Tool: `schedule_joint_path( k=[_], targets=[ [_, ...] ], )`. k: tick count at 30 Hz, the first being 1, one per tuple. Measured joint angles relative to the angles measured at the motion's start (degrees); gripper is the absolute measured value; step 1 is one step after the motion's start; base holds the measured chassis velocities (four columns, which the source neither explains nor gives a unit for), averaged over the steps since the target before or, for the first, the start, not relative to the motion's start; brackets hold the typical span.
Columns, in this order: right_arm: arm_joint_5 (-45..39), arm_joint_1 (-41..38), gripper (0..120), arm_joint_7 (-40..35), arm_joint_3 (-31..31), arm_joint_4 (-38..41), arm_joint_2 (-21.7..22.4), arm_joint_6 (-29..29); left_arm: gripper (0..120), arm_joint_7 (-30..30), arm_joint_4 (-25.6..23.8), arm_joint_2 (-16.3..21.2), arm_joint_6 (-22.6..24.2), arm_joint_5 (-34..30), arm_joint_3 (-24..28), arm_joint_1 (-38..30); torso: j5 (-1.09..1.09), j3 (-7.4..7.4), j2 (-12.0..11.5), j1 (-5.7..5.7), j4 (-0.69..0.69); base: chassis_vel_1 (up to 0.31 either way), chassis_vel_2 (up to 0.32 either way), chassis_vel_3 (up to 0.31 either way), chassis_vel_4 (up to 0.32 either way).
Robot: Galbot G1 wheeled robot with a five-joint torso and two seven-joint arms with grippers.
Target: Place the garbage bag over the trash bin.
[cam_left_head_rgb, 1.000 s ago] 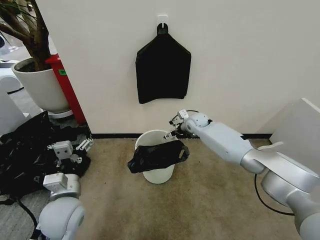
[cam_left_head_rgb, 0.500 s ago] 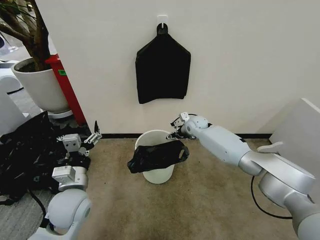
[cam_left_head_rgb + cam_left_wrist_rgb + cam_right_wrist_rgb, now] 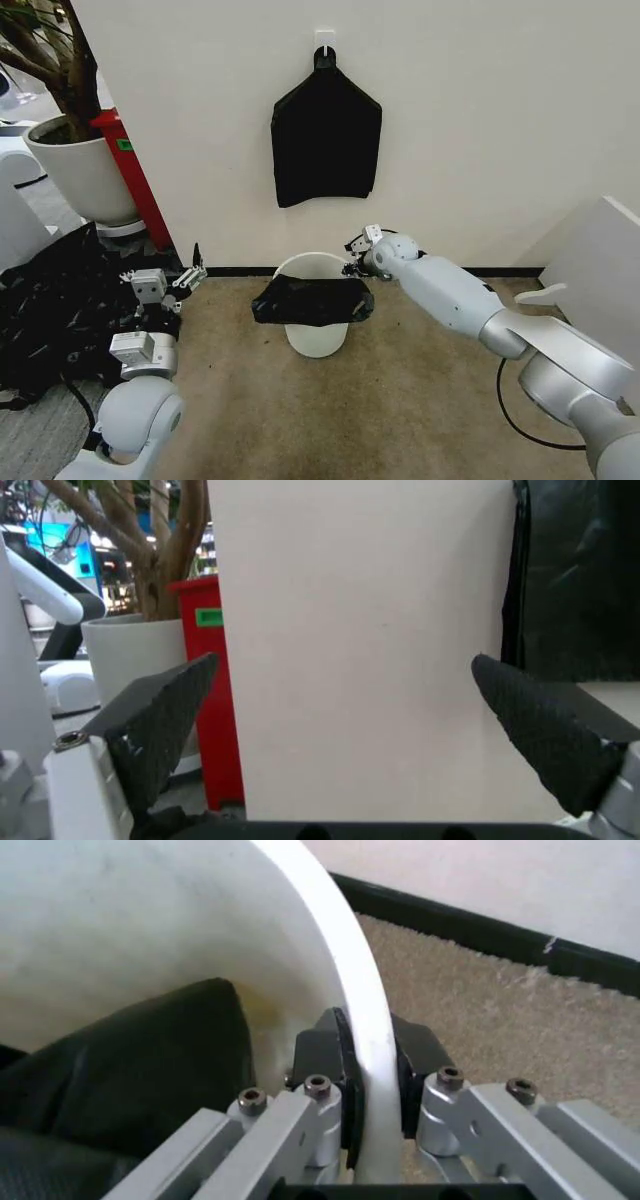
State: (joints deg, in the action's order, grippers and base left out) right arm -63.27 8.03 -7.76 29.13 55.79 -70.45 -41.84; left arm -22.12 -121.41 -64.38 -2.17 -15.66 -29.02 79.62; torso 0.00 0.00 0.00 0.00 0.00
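Trash bin (image 3: 316,305): sitting centre frame, upright, mouth up, at base of wall.
Garbage bag (image 3: 312,300): lying across bin front, long axis left-right, draped, not opened over rim; part hanging inside (image 3: 130,1065).
Right gripper (image 3: 351,268): fingers (image 3: 325,1057) pinching bin rim (image 3: 355,1027) at right-back edge, bag not between them.
Left gripper (image 3: 165,283): lower left, spread wide, holding nothing.
Risks: bag prob sliding off, nothing gripping it; bin tipping if rim pulled; bundle on wall (image 3: 325,140) is not target.
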Motion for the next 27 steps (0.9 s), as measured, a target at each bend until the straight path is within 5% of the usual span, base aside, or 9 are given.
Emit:
schedule_joint_path(
  k=[9,16,22,27],
  targets=[
    [-12.87,5.18,4,-20.47,-5.95,14.86,4.98,2.27,100,-0.04,0.93,0.65,-0.72,-0.16,-0.86,-0.39,0.0,0.0,0.0,0.0,-0.03,0.0,0.0,0.0,0.0],
    [-30.75,15.76,4,-51.46,-13.87,35.8,7.48,14.95,100,-0.53,2.67,2.11,-0.72,-0.78,-0.65,-1.85,0.01,0.0,0.0,0.0,0.02,0.0,0.0,0.0,0.0],
    [-33.07,22.77,4,-66.28,-18.41,45.48,6.93,25.32,100,-0.92,3.18,2.69,-0.4,-0.83,1.22,-3.57,0.0,-0.01,0.0,-0.01,-0.01,0.0,0.0,0.0,0.0],
    [-33.54,28.44,4,-68.68,-21.93,53.66,8.17,29.33,100,-1.23,3.28,2.98,0.04,-0.73,2.61,-4.2,0.0,-0.01,0.01,-0.01,-0.01,0.0,0.0,0.0,0.0]
  ],
)
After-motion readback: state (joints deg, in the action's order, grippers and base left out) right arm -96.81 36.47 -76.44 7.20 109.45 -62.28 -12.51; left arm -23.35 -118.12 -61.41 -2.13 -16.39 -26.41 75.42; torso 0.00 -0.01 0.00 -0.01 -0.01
